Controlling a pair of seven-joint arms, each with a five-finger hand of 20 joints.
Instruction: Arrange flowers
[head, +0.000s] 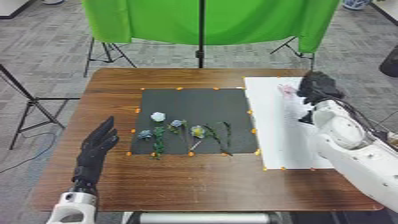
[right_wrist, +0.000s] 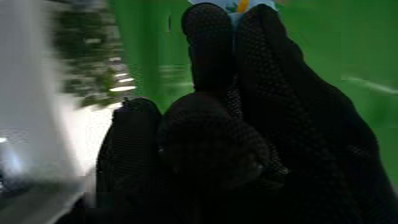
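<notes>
Firstly, right hand (head: 318, 86): above the white sheet (head: 300, 150), fingers extended and held close, closed; you can make out a flower in its grasp. Between its fingertips, one pale blue bloom (right_wrist: 228, 4), pinched. Beside it, toward the left hand (head: 94, 147), one faint pink item (head: 287, 91), too indistinct to name.

Item: flowers, including one white flower (head: 158, 116) and one yellow flower (head: 197, 131), with green sprigs (head: 158, 142). They lie on the dark mat (head: 191, 100), well apart from the right hand, on its inward side and nearer you.

Left hand: open, empty, beside the mat.

Step in hand, as judged: placing or fetching a stem. Handling notes: clear the pink item before you swing inward; pinch one stem below its bloom; lift straight, lest neighbouring sprigs drag; spare the petals.
</notes>
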